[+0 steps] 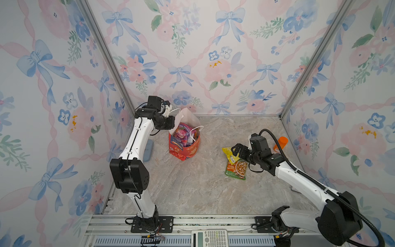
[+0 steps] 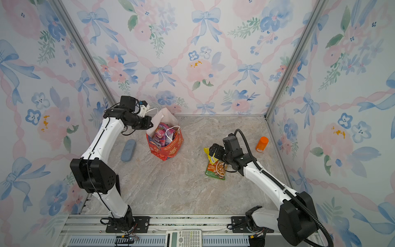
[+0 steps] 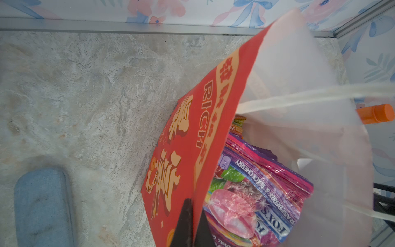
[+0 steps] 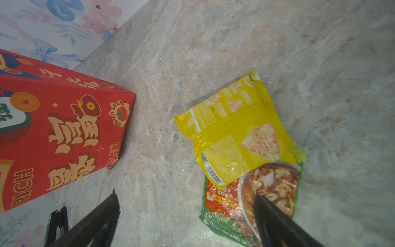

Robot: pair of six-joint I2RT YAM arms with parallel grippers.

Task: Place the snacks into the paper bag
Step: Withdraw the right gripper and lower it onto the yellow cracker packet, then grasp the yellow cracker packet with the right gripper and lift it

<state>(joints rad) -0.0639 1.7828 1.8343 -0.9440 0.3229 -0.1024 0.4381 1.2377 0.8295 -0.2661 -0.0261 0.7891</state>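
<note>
Right jaws stand wide apart above the green snack [image 4: 222, 205]; the yellow snack [image 4: 235, 132] overlaps it, just ahead.
Left jaws clamp the paper bag [image 3: 192, 149] by its rim; marbled counter [image 1: 192, 188], floral walls [image 1: 213, 53].

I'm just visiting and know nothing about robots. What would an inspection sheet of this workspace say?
Surface: marbled stone-look tabletop, no spill seen.
Job's things: red paper bag with gold characters stands open, pink and purple plastic packets inside; yellow plastic packet lies partly over green plastic packet on the tabletop.
Clutter: orange bottle, blue-grey oblong pad, grey calculator by front rail.
Grippers: left gripper shut on the bag's rim; right gripper open above the loose packets.
Cables: black corrugated hose along the right arm.
Surroundings: floral bow-patterned walls, aluminium frame posts.
</note>
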